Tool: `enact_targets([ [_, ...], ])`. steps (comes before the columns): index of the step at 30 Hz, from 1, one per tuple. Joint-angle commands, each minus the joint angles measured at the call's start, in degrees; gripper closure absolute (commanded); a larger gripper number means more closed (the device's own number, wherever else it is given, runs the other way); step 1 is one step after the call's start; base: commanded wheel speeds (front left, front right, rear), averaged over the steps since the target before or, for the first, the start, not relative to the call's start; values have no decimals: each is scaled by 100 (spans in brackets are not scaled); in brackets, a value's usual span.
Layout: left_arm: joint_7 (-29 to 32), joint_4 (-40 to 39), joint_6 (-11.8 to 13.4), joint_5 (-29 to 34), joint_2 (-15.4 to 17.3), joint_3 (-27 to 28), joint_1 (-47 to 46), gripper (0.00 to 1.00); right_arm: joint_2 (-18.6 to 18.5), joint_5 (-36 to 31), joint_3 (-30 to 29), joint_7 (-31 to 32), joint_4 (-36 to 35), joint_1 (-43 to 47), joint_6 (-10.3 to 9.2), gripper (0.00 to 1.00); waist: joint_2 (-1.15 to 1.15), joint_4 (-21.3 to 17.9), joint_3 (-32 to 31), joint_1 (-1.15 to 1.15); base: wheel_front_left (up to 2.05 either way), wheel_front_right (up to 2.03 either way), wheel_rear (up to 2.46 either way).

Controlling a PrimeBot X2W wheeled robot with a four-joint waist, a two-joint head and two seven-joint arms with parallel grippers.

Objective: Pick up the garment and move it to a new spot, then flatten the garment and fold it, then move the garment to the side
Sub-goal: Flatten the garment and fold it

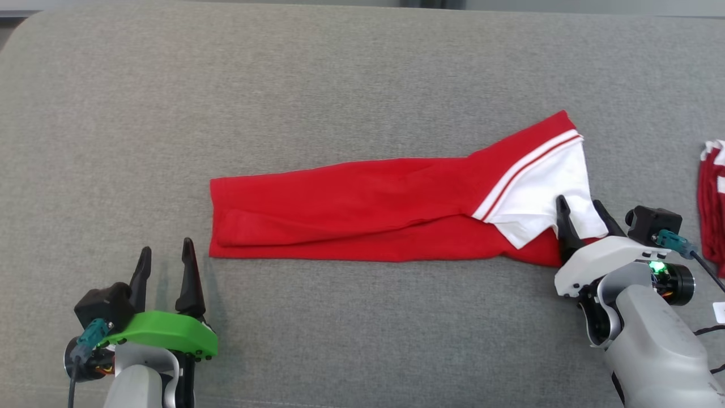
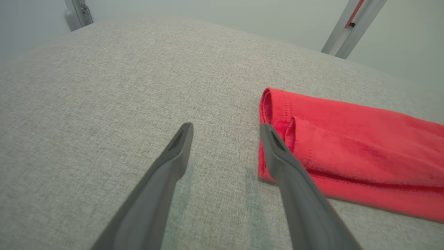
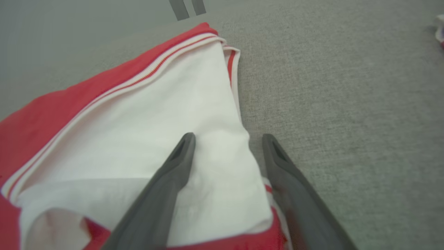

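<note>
The garment (image 1: 362, 212) is red with a white collar panel and lies folded into a long band across the grey surface (image 1: 340, 96). My left gripper (image 1: 165, 260) stands open just below the band's left end, and its right finger tip sits close to the hem (image 2: 277, 114). My right gripper (image 1: 583, 209) is open at the band's right end. Its two fingers stand on either side of the white panel's lower corner (image 3: 222, 163), with cloth lying loose between them.
A second red and white piece of cloth (image 1: 712, 198) lies at the right edge of the grey surface. Grey metal posts (image 2: 350, 27) stand beyond the far edge.
</note>
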Motion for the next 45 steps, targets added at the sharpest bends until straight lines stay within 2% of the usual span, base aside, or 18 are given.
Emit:
enact_targets([
  [1, 5, -27, -25, -24, 19, -42, 101, 0, 77, -10, 120, 29, 145, 36, -7, 0, 0, 162, -41, 0, 0, 0, 0],
  [2, 5, -50, -22, -48, 18, -74, 116, 0, 165, 68, 199, 34, 201, 47, -2, 29, 0, 180, -48, 0, 0, 0, 0],
  [3, 5, -64, -14, -49, 16, -96, 133, 0, 214, 128, 279, 34, 222, 59, 6, 82, 0, 188, -54, 0, 0, 0, 0],
  [4, 5, -73, -3, -50, 16, -118, 171, 0, 256, 204, 375, 48, 236, 92, 12, 100, 0, 186, -73, 0, 0, 0, 0],
  [7, 5, -136, 64, -46, 15, -183, 242, 0, 125, 334, 361, 24, -50, 135, 8, 100, 0, 127, -133, 0, 0, 0, 0],
  [10, 5, -203, 128, -109, 14, -235, 279, 0, -88, 251, -85, 11, -559, 211, -9, 100, 0, 21, -202, 0, 0, 0, 0],
  [13, 5, -207, 163, -181, 16, -312, 290, 0, -67, 84, -407, 6, -1011, 329, -9, 100, 0, -83, -244, 0, 0, 0, 0],
  [16, 5, -189, 192, -266, 16, -431, 255, 0, -29, 27, -488, 5, -1396, 385, -9, 100, 0, -127, -264, 0, 0, 0, 0],
  [20, 5, -164, 226, -347, 17, -606, 230, 0, 142, 154, -89, 5, -1967, 454, -6, 100, 0, -104, -292, 0, 0, 0, 0],
  [25, 5, -117, 259, -436, 18, -775, 241, 0, 309, 462, 982, 5, -2499, 349, -6, 100, 0, 138, -319, 0, 0, 0, 0],
  [31, 5, -5, 289, -501, 16, -1030, 290, 0, 481, 817, 2095, 77, -2262, 33, -6, 100, 0, 641, -353, 0, 0, 0, 0],
  [35, 5, 49, 291, -551, 16, -1235, 202, 0, 572, 931, 2340, 49, -1647, -240, -6, 100, 0, 980, -326, 0, 0, 0, 0],
  [39, 5, 68, 325, -520, 14, -1471, 107, 0, 620, 777, 2546, 16, -991, -590, -5, 100, 0, 1231, -268, 0, 0, 0, 0],
  [43, 5, 137, 361, -576, 15, -1792, 20, 0, 623, 1135, 3037, 10, -724, -792, -5, 100, 0, 1370, -267, 0, 0, 0, 0],
  [44, 5, 139, 372, -617, 15, -1860, -3, 0, 617, 1221, 3121, 8, -665, -841, -5, 82, 0, 1382, -272, 0, 0, 0, 0],
  [45, 5, 136, 393, -639, 14, -1936, -32, 0, 615, 1315, 3200, 6, -609, -900, -5, 40, 0, 1388, -274, 0, 0, 0, 0],
])
